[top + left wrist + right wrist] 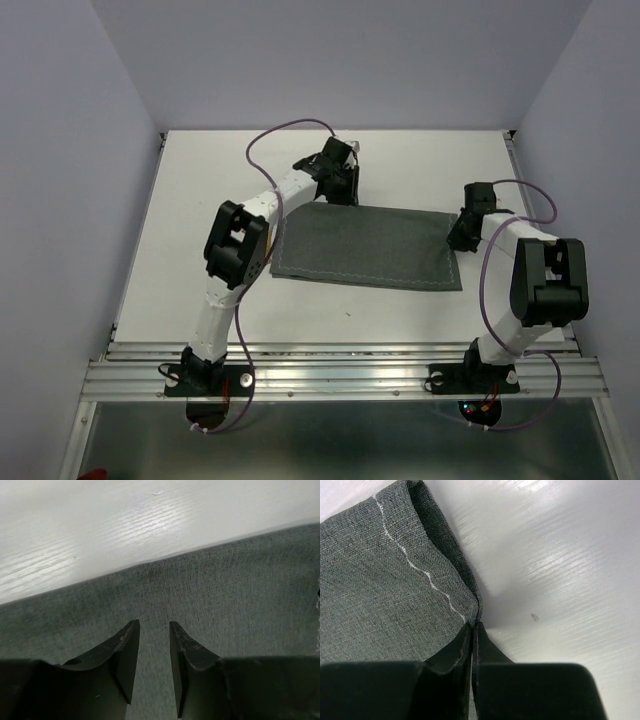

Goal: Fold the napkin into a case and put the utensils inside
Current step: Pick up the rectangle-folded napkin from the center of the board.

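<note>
Tabletop of white, faintly grained board (400,160) fills the workspace, with a ribbed silver aluminium rail (340,372) along its near edge where both arm bases are bolted. Near the middle lies the napkin, a dark grey woven cloth (365,248), folded flat into a wide rectangle slightly askew to the tabletop's edges, more than one layer showing at its right end.

The white-and-black left arm (235,250) reaches forward to the cloth's far edge, left of its middle, and the white-and-black right arm (545,280) bends in towards its right end; a thin purple cable (290,125) loops over the left one.

The black left claw (153,630) sits over the napkin just inside its far edge, its two fingers apart with only grey cloth visible through the gap; whether the tips touch the fabric I cannot tell. The black right claw (472,627) is at the napkin's right edge, its fingers pressed together and pinching the folded border, which rises in a small ridge up to the tips.

A wavy pale stitched hem line (415,565) runs across the cloth just inside that edge, ending at the pinched spot
</note>
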Motion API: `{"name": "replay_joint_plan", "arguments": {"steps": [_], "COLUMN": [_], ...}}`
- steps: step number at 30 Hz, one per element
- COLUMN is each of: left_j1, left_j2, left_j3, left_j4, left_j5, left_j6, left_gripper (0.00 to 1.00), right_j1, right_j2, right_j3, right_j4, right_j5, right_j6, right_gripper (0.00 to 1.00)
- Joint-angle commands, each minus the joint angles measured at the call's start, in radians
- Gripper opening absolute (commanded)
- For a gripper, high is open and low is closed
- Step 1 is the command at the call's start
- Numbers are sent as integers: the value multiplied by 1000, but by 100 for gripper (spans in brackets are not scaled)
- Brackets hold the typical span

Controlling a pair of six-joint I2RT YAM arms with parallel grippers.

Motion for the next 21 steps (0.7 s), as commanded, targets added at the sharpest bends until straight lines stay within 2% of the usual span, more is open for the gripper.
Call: {"name": "replay_joint_plan", "arguments": {"steps": [1,7,10,13,21], "left_j1": [56,113,88,65,-18], "left_j2": [-231,-322,-345,-354,-282], "left_j3": [-153,-437,-549,-621,-620], "left_j4": [23,85,120,148,200], "left_j5": [-70,-97,-150,-137,-87], "left_j6": [35,12,-8,-25,-72], "left_gripper": [42,41,41,41,41], "right_j1": [-7,-7,-7,-7,2], "right_j2": [-66,-143,-189,-220,-294], "right_j3": [5,23,35,49,106], "right_j4": [-6,-62,-87,-111,-164], "right_j5": [14,0,-14,-34,-86], "right_j6": [-13,-35,-39,-47,-44], "right_gripper": [1,1,1,1,1]}}
